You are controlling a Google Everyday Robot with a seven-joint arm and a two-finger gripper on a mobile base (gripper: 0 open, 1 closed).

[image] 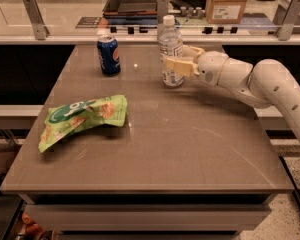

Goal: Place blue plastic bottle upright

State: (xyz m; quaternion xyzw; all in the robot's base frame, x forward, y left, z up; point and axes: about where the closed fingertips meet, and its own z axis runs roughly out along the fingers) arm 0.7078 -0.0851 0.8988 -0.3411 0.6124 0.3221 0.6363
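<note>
Clear blue plastic bottle [170,43] upright on the table [190,134], the gripper opening around its mid-body from the right.

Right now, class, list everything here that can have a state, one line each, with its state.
blue plastic bottle: upright on the table, cap on, not gripped.
pincer: at the bottle's side, opening.
soda can: upright, apart from the bottle.
green snack bag: lying flat, crumpled.

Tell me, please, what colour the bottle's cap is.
The cap is white, camera view; the gripper is releasing the bottle.
</note>
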